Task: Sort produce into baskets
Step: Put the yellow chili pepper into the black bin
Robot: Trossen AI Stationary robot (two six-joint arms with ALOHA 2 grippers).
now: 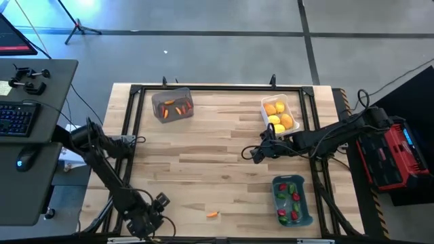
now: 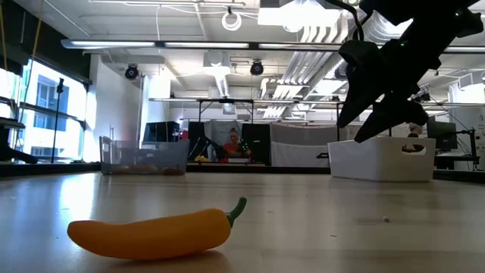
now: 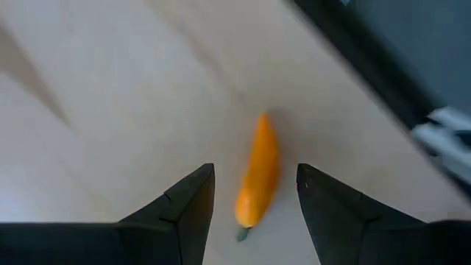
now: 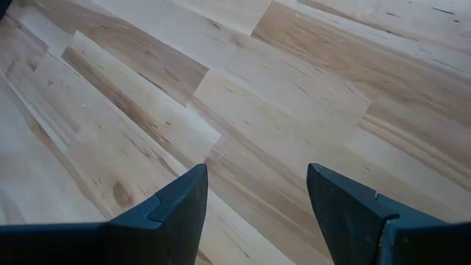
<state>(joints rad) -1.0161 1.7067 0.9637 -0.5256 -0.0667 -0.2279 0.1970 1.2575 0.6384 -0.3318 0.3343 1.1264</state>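
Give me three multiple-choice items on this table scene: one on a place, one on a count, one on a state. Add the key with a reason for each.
1. Where does the loose orange pepper lie?
A. in the white basket
B. on the bare table near the left gripper
C. in the blue-grey basket

2. How many baskets stand on the table?
A. two
B. three
C. four

3. How is the left gripper?
A. open, empty
B. shut on the pepper
C. out of view

Key: B, it rests on wood between the left fingers' line of sight; B, clear grey, white, blue-grey; A, fingers spread, pepper untouched.
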